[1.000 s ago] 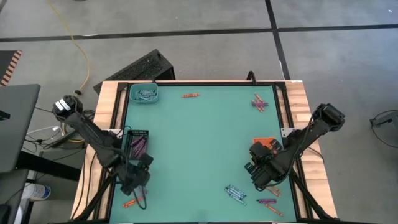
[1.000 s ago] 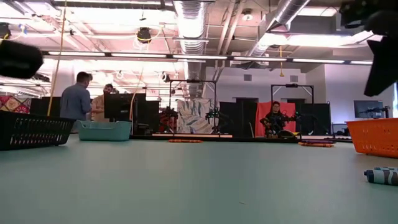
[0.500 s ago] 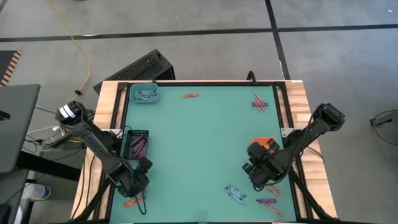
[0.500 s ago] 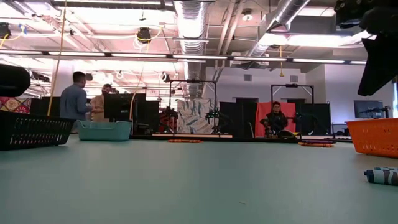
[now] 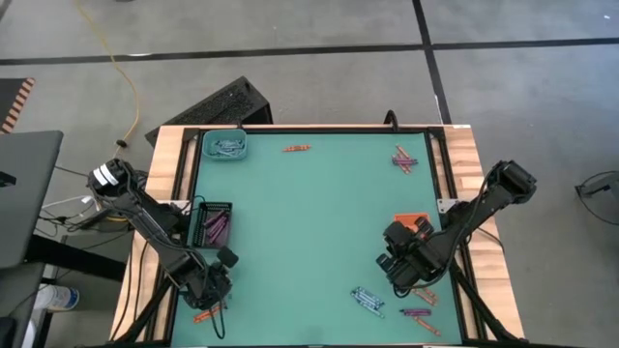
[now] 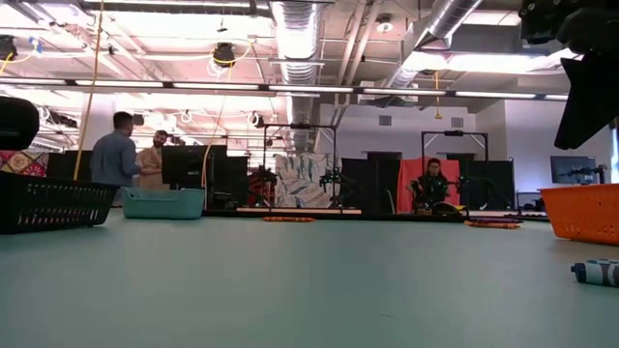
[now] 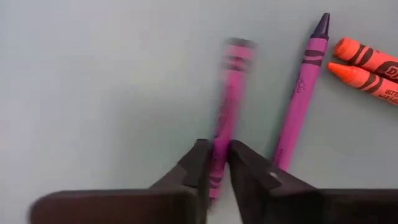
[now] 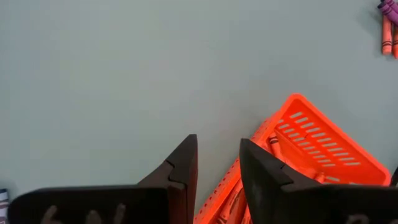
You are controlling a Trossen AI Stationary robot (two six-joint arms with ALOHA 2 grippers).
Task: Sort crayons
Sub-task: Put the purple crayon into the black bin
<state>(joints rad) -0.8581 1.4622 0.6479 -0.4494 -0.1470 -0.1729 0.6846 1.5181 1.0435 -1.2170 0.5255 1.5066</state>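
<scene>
The left arm has lowered toward the table since a second ago, and its jaws have gone from wide to pinched.

From above, the left gripper (image 5: pixel 209 290) sits beside the orange crayons (image 5: pixel 205 314) near the black tray (image 5: pixel 215 224). The right gripper (image 5: pixel 398 263) hangs beside the orange tray (image 5: pixel 410 220), jaws partly apart and holding nothing.

At table level, a blue-grey crayon (image 6: pixel 595 272) lies at the right, with orange and purple crayons farther back.

At the left wrist, the fingers (image 7: pixel 198 163) clamp one purple crayon (image 7: pixel 229 106) near its end. Such an off-centre pinch could let it swing or slip out on lifting. A second purple crayon (image 7: pixel 303 84) lies just beside it, easily nudged.
</scene>
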